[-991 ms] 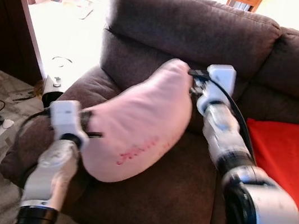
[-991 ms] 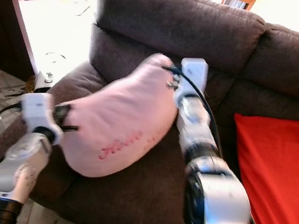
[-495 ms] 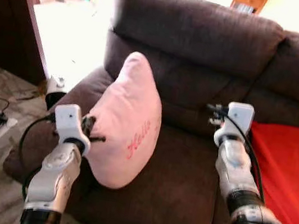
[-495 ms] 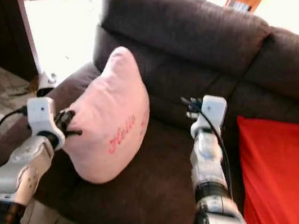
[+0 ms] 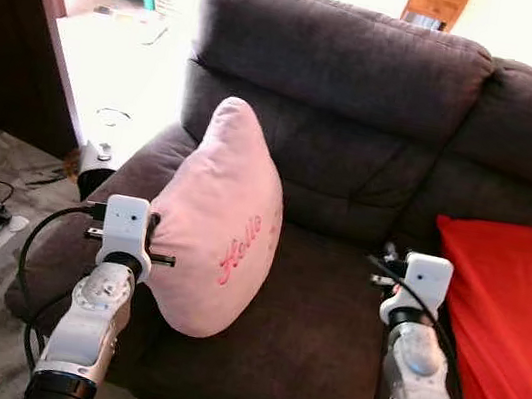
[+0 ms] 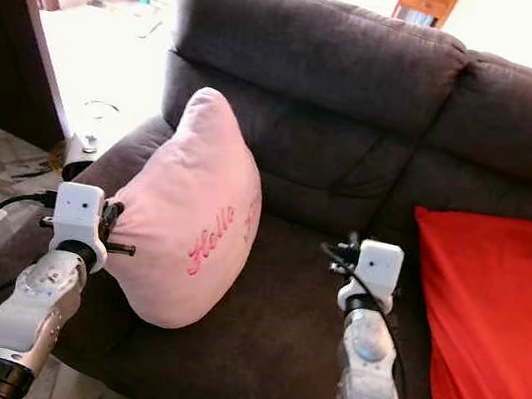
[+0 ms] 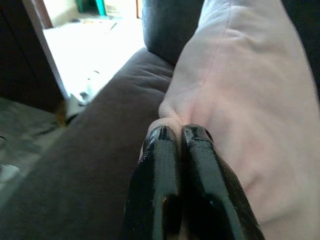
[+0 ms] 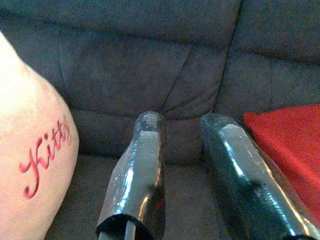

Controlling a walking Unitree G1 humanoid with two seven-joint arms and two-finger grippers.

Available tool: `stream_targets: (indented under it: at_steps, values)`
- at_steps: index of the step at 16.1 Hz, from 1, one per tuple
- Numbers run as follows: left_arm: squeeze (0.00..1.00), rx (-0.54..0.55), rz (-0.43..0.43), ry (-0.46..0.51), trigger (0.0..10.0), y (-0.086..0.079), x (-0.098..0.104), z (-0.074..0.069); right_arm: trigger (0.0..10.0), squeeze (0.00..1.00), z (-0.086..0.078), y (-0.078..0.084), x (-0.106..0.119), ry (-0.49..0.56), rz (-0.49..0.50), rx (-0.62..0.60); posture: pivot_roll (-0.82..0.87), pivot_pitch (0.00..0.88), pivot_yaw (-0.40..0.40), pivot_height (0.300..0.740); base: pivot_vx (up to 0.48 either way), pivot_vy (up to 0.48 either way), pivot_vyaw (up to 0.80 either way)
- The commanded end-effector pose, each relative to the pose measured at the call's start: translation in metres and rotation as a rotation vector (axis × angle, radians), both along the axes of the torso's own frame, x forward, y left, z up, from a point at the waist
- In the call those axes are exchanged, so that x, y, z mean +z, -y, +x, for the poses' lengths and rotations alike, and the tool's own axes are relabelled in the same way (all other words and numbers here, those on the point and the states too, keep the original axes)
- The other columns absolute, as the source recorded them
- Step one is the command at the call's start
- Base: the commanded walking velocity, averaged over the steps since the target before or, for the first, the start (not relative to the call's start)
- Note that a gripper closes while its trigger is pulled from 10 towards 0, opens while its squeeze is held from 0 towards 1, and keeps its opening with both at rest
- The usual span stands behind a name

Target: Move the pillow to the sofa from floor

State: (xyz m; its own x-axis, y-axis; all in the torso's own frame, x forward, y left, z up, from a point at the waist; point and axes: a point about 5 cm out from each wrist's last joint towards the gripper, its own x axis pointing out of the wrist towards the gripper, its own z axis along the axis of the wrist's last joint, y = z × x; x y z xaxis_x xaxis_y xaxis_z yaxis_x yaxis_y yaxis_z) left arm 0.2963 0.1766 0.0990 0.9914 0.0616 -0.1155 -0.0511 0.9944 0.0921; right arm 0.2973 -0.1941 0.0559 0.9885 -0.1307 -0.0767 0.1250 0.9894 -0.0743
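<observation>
**Pillow on the seat, one pinch left to let go**

Your soft pink fabric pillow with red stitched lettering (image 5: 220, 223) stands on its lower edge on the seat of the dark brown fabric sofa (image 5: 367, 74), leaning toward the padded armrest on the robot's left. The left end effector (image 7: 175, 134) is clenched on a fold of the pillow's cover, its two black fingers pressed together with pink fabric bunched at the tips. The right end effector (image 8: 185, 125) hangs over the seat cushion with its fingers spread and nothing between them, well apart from the pillow, between it and the red fabric cushion (image 5: 510, 319) on the robot's right.

By my reading, you are at the release step: the pillow is off the floor and borne by the sofa. What the next move calls for is parting the left fingers and drawing that arm straight back toward you, so the cover is not dragged. Watch the balance; the pillow stands tall on a narrow edge and may tip forward once freed.
</observation>
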Motion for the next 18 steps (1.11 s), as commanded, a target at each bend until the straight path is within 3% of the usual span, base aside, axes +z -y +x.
stream_targets:
  at_steps: [1, 2, 5, 9, 12, 15, 16, 18]
  values:
    - [0.0, 0.005, 0.05, 0.017, 10.0, -0.003, -0.001, 0.0, 10.0, 0.0, -0.005, 0.004, -0.001, -0.007, -0.004, -0.025, 0.06, 0.016, -0.093, 0.74, 0.0, 0.0, 0.0]
    - [0.0, -0.004, 0.092, 0.047, 10.0, -0.004, 0.001, 0.0, 10.0, 0.0, -0.009, 0.005, -0.003, -0.015, -0.005, -0.034, 0.06, 0.019, -0.093, 0.74, 0.0, 0.0, 0.0]
    - [0.0, -0.003, 0.114, 0.07, 10.0, -0.007, 0.0, 0.001, 10.0, 0.0, -0.024, 0.007, -0.018, -0.052, -0.005, -0.053, 0.06, 0.023, -0.093, 0.74, 0.0, 0.0, 0.0]
    - [0.0, -0.028, 0.155, 0.027, 10.0, -0.012, -0.009, 0.006, 10.0, 0.0, -0.056, 0.006, -0.056, -0.199, -0.011, -0.092, 0.05, 0.023, -0.091, 0.74, 0.0, 0.0, 0.0]
    - [0.0, 0.011, 0.134, 0.036, 10.0, -0.02, -0.013, 0.005, 10.0, 0.0, -0.064, 0.003, -0.059, -0.195, -0.002, -0.081, 0.04, 0.016, -0.084, 0.74, 0.0, 0.0, 0.0]
    - [0.0, 0.005, 0.126, 0.033, 10.0, -0.016, -0.02, 0.0, 10.0, 0.0, -0.07, 0.004, -0.063, -0.212, -0.009, -0.088, 0.04, 0.006, -0.083, 0.74, 0.0, 0.0, 0.0]
    - [1.0, 0.003, 0.117, 0.042, 10.0, -0.015, -0.021, 0.001, 10.0, 0.0, -0.07, 0.004, -0.065, -0.21, -0.008, -0.091, 0.04, 0.002, -0.083, 0.74, 0.0, 0.0, 0.0]
    - [1.0, -0.009, 0.119, 0.041, 10.0, -0.014, -0.022, 0.001, 10.0, 0.0, -0.071, 0.006, -0.066, -0.214, -0.006, -0.094, 0.04, 0.0, -0.082, 0.74, 0.0, 0.0, 0.0]
